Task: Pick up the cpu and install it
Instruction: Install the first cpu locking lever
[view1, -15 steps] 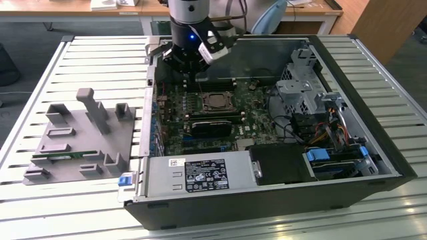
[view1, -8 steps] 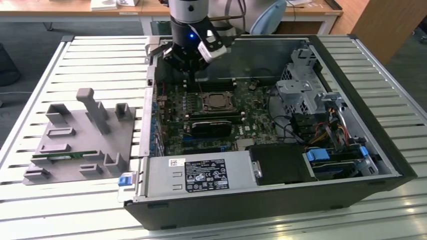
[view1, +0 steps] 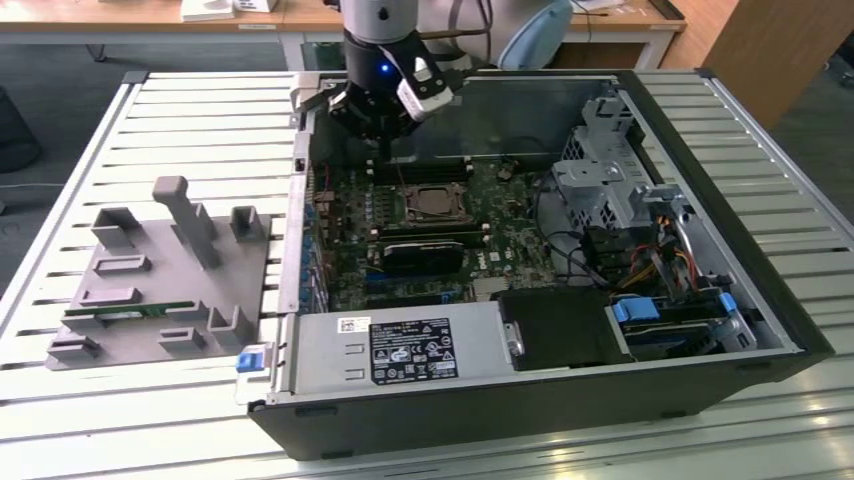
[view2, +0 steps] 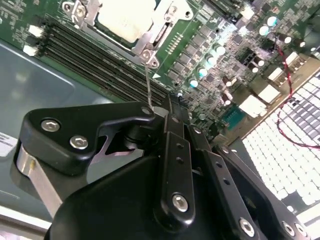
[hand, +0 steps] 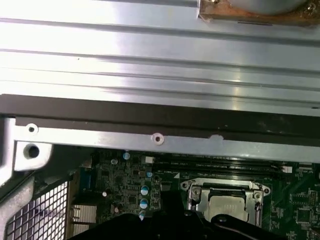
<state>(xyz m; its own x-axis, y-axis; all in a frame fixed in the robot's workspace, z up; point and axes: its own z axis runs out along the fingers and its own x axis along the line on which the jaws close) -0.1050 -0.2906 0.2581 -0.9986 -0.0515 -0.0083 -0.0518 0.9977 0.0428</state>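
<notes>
In the exterior view an open computer case (view1: 747, 300) lies on its side on a slatted metal table (view1: 200, 110). The gripper (view1: 380, 148) hangs over the far edge of the green motherboard (view1: 400, 240), just above the cpu (view1: 430, 203), which sits in its socket with the metal frame around it. Nearer the camera stand a black heatsink block (view1: 427, 255) and the grey power supply (view1: 400, 350) with a white-and-black label whose print is too small to read. Drive cages (view1: 601, 170) and a tangle of cables (view1: 627, 265) fill the exterior view's right side. At the exterior view's left a grey plastic holder block (view1: 154, 285) carries a green memory stick (view1: 127, 311).

In the second wrist view the black gripper (view2: 172, 102) has its two fingers (view2: 172, 150) pressed together with nothing between them, just beside a thin wire lever (view2: 149, 85) that rises from the socket frame (view2: 155, 35). The cpu (view2: 122, 17) lies seated under that frame, next to dark memory slots (view2: 95, 60).

In the first wrist view the cpu (hand: 227, 206) shows in the socket below the case's metal rim (hand: 160, 137), with capacitors (hand: 144, 191) beside it
</notes>
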